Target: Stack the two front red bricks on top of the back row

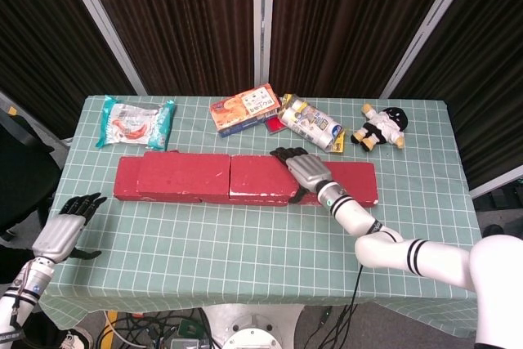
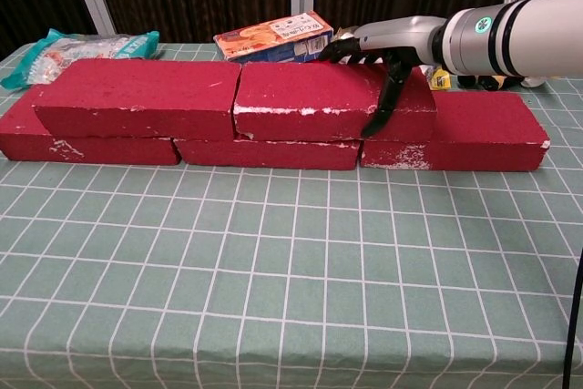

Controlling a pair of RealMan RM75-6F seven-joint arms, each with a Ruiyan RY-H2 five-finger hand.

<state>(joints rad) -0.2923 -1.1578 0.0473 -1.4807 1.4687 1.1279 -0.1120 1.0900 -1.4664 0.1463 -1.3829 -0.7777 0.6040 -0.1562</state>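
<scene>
Chest view entries, largest first.

Table (image 2: 291,298): covered with a green checked cloth; the near half is seen bare of task items.

Back row (image 2: 455,138): red bricks laid end to end across the far middle of the table. Its right brick is exposed on top; the rest is largely covered by the upper bricks, with only front faces and the left end showing.

Left upper brick (image 2: 137,97): seated flat on the back row, toward the left. Judged as placed.

Right upper brick (image 2: 319,102): seated on the back row, butted against the left upper brick, its right end overlapping the exposed right brick. Judged as placed and released.

Right hand (image 2: 378,66): laid over the right end of the right upper brick, fingers across the top toward the far edge and thumb (image 2: 384,102) down the near face; the brick is no longer gripped. In the head view the same hand (image 1: 306,171) is seen on that brick end.

Left hand (image 1: 61,230): at the near left edge of the table, well apart from the bricks, fingers spread, nothing held.

Progress: both front bricks are judged stacked; no brick is left in front. Only withdrawal of the right hand appears to be outstanding.

Far-edge sundries: snack bag (image 1: 135,120), printed box (image 1: 243,108), packet (image 1: 310,123), doll (image 1: 378,130).
</scene>
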